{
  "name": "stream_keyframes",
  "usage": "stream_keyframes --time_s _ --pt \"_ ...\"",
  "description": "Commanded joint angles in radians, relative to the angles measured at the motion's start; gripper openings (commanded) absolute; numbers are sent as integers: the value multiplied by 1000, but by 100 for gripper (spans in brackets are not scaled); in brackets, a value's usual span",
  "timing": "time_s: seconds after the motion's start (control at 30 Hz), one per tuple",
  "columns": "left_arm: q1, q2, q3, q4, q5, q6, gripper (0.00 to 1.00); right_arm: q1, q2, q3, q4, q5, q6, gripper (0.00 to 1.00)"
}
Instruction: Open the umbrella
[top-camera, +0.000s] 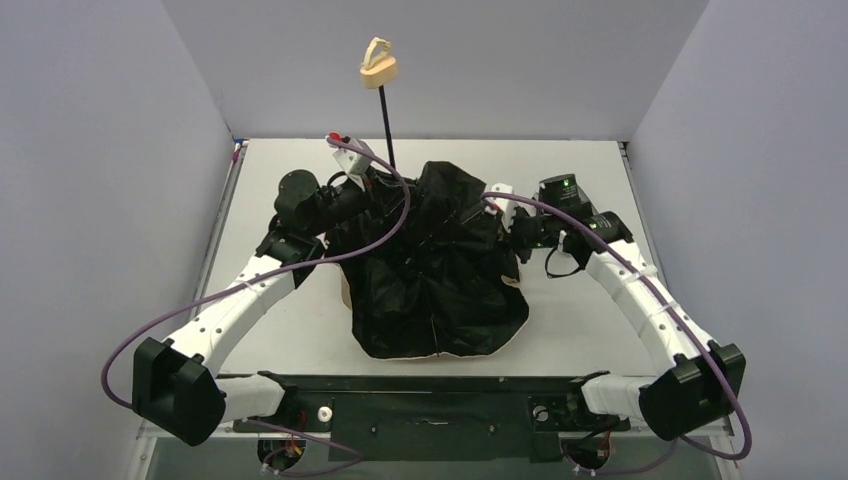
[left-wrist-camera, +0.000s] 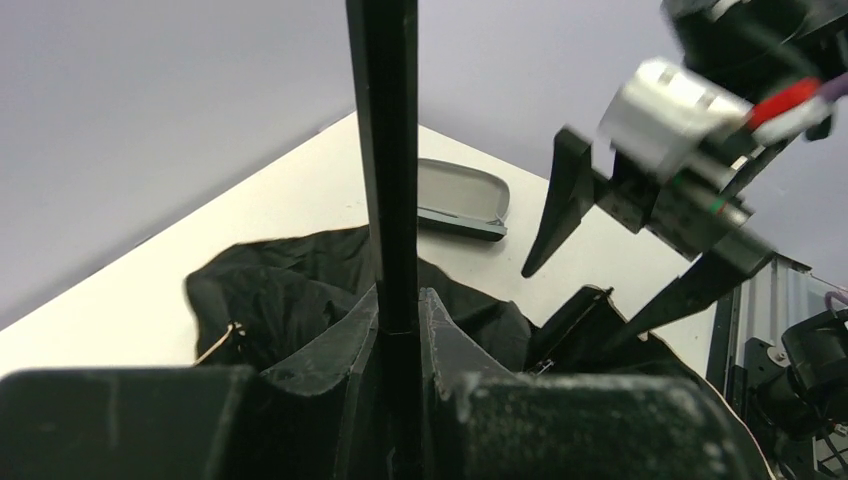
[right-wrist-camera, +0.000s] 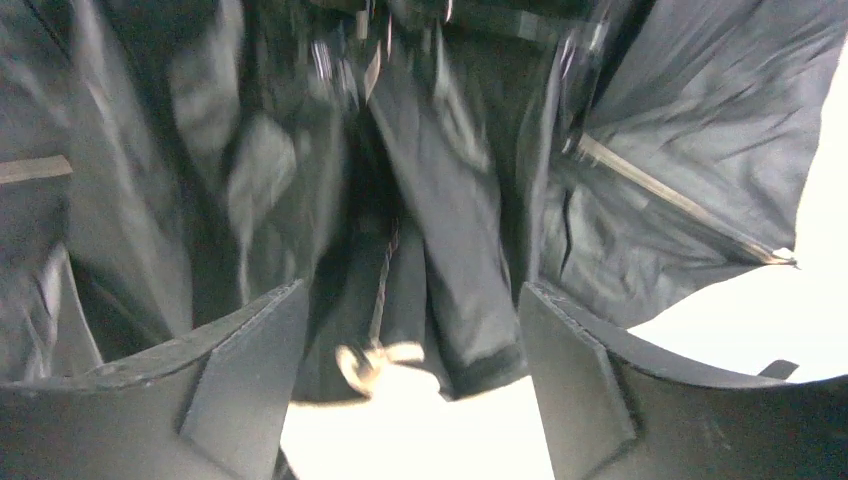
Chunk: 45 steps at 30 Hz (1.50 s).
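**Crumpled black-and-tan folding umbrella (top-camera: 440, 270) lying mid white counter (top-camera: 580, 330)**

Left end effector (left-wrist-camera: 398, 325) is pinching its thin black shaft (top-camera: 386, 125), jaws nearly closed; right end effector (right-wrist-camera: 410, 340) is hovering wide open at the fabric, gripping nothing.

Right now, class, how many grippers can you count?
2: the left gripper shut on the umbrella shaft, the right gripper open at the black canopy. None seems hidden.

Overhead looks down; wrist cameras hug the umbrella (top-camera: 440, 270).
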Motion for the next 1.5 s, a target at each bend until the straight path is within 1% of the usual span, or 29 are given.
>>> stream_keyframes --time_s 0.0,0.03,0.07,0.1,0.17,0.27,0.4,0.47,0.53,0.57,0.6,0.63,0.67,0.7,0.73,0.77,0.8,0.87,0.9,1.0,1.1,1.13,1.2,1.23,1.3,1.33,1.4,1.43,1.47 --pt "-27 -41 73 97 -8 1 0 106 -111 40 416 -52 412 66" --pt "-28 -38 74 108 -12 -11 0 127 -121 23 468 -34 485 58" --pt "-29 -36 78 111 -19 -19 0 167 -122 15 563 -13 516 54" --pt "-29 -30 80 117 -23 -35 0 183 -113 1 633 -6 561 45" --pt "-28 -22 94 129 -32 -58 0 231 -80 -3 682 17 591 37" --pt "-28 -12 112 134 -38 -81 0 306 -1 11 696 39 583 34" --pt "-26 -5 134 143 -61 -115 0 380 78 12 642 62 470 34" --pt "-21 -1 145 146 -84 -140 0 407 93 -1 592 63 391 36" --pt "-10 7 156 155 -103 -180 0 433 86 -37 573 47 321 43" --pt "1 13 163 157 -119 -207 0 454 82 -55 563 47 311 50" --pt "6 18 166 159 -128 -220 0 461 77 -62 563 50 300 55" --pt "16 24 172 162 -145 -245 0 465 78 -67 555 54 289 64" --pt "22 29 175 163 -155 -257 0 466 86 -59 539 55 238 68" --pt "34 36 179 169 -163 -284 0 467 92 -52 478 61 198 73" --pt "41 40 182 176 -161 -294 0 467 103 -47 445 70 111 74" --pt "51 48 190 182 -154 -307 0 467 109 -47 371 88 75 77" --pt "55 50 195 184 -149 -310 0 466 120 -51 339 99 7 77" --pt "65 52 208 186 -130 -302 0 457 122 -72 238 115 -51 78" --pt "69 51 209 185 -105 -296 0 444 111 -82 227 116 -56 78" --pt "71 32 195 179 -54 -244 0 402 67 -119 214 86 -29 78" --pt "70 11 171 175 -13 -197 0 320 11 -107 212 40 11 78" --pt "67 3 161 164 10 -165 0 284 0 -85 217 5 39 78" --pt "54 -10 145 148 36 -113 0 253 -26 -39 235 -19 98 76" --pt "48 -15 139 142 42 -97 0 248 -43 -12 251 -22 156 75" --pt "28 -25 129 126 59 -58 0 239 -73 1 349 -25 276 72" --pt "12 -29 123 118 62 -41 0 239 -82 -1 441 -18 318 70" --pt "-9 -32 118 117 63 -33 0 240 -106 -24 618 10 463 66" --pt "-17 -32 117 117 61 -31 0 243 -110 -38 677 23 548 65" --pt "-29 -31 118 118 55 -31 0 249 -109 -40 775 55 584 62"
